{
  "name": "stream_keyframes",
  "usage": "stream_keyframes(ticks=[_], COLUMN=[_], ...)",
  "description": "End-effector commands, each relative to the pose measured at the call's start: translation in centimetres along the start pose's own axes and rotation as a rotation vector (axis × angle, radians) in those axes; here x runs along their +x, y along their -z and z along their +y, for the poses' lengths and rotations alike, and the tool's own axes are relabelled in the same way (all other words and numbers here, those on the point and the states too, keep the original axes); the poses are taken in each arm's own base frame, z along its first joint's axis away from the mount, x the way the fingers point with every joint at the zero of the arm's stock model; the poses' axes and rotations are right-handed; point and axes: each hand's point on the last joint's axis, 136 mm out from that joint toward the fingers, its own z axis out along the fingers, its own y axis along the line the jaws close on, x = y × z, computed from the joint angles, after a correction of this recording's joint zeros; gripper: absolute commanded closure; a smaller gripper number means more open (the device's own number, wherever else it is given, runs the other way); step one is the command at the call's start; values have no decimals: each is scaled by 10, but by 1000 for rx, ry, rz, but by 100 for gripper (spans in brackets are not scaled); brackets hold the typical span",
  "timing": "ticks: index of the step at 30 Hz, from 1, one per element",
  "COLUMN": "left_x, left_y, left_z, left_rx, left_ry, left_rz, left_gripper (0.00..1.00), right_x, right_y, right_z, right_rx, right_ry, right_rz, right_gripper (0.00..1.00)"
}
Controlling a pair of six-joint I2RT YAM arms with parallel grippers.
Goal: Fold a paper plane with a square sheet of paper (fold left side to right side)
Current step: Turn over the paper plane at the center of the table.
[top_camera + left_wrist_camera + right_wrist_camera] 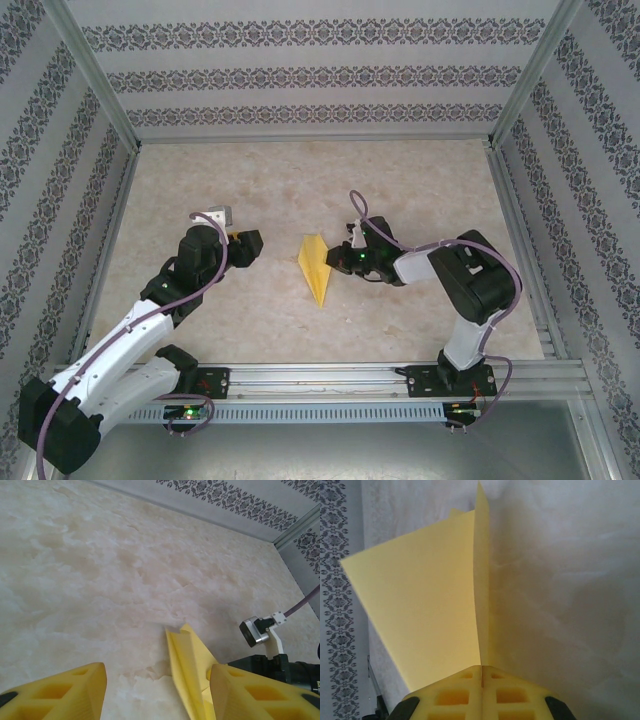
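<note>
**Right pincer clamped on the folded yellow paper, mid-table**

Surface: table top (pixel 300 180) is flat and matt, pale beige with a cloudy, marbled pattern.

Enclosure: the walls (pixel 300 75) are papered in grey-white bands with dark ornamental stripes. Bare aluminium posts stand at the corners. A slotted metal rail (pixel 330 377) runs along the near edge and carries both arm bases.

Paper plane (pixel 316 268): thin, smooth yellow paper folded into a long, narrow wedge. It lies near the centre of the table with its point toward the near edge. In the right wrist view one flap stands upright along a sharp crease, and a broad panel slants off to its left.

Right gripper (pixel 482 672): blocky yellow fingers with moulded pockets are pressed together, with the upright crease pinched in their seam.

Left gripper (pixel 157 692): its yellow fingers are spread with nothing between them. In the top view it sits left of the paper and does not touch it.
</note>
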Motion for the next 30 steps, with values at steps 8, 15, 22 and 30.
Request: stream_keyframes(ticks=[8,15,22,30], left_x=[0,-1,-2,-8], left_y=[-6,-7,-5,2], left_z=[2,3,6,12], left_rx=[13,12,6,-8], left_ry=[21,19,15,7], left_rz=[-2,-1,-6,-29], left_gripper=[43,41,40,34], right_x=[-10,-11,-13,-3], right_y=[-2,4,24,57], right_z=[5,6,5,6], right_rx=[-11,15,114,289], right_ry=[38,48,96,163], right_rz=[-34,-48,-80,-68], right_gripper=[91,77,59,42])
